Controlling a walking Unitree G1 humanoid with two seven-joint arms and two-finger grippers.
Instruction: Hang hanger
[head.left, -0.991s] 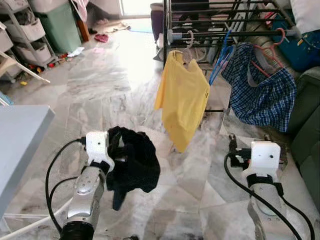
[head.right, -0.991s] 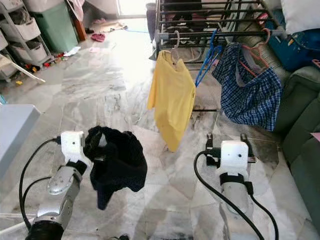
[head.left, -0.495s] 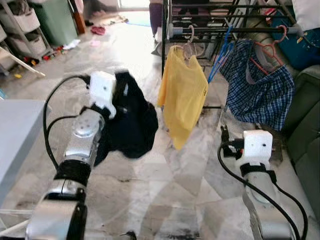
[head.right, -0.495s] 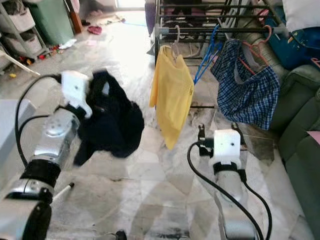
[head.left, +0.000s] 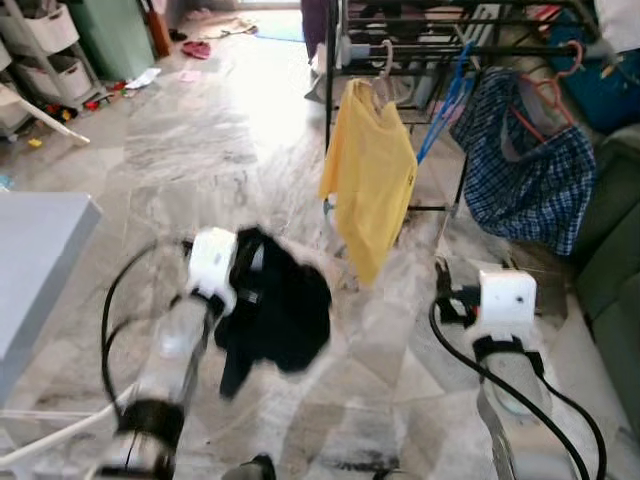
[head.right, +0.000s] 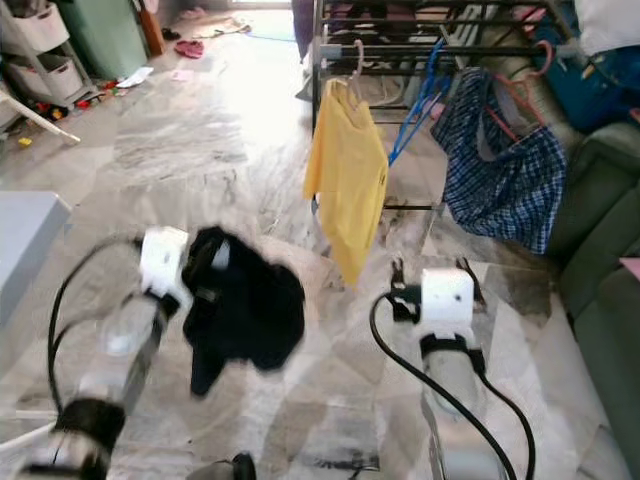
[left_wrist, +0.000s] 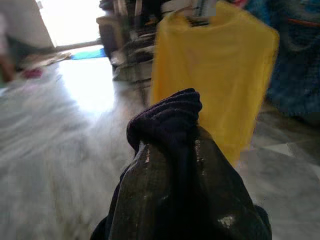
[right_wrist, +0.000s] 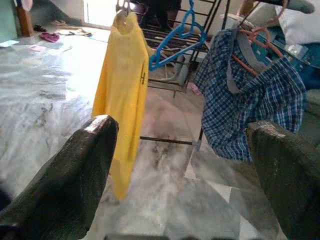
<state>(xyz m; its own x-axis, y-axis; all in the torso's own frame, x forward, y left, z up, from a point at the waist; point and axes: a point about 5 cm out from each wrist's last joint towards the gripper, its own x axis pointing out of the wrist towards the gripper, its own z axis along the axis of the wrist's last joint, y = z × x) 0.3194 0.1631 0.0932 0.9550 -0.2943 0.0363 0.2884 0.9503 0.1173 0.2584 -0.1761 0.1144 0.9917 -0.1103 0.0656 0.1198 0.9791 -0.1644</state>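
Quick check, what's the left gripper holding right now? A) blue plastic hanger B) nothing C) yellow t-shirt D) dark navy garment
D: the left gripper is shut on the bunched dark navy garment, which droops beside that arm, while the yellow t-shirt and the blue plastic hanger both hang on the black metal drying rack.

No readable text, brand, number or sign anywhere. Small dark mark on chest of yellow shirt (right_wrist: 122, 95) hanging from drying rack (head.left: 420, 45): too small and blurred to read. Storage bins (head.left: 45, 30) at far left: no legible labels.
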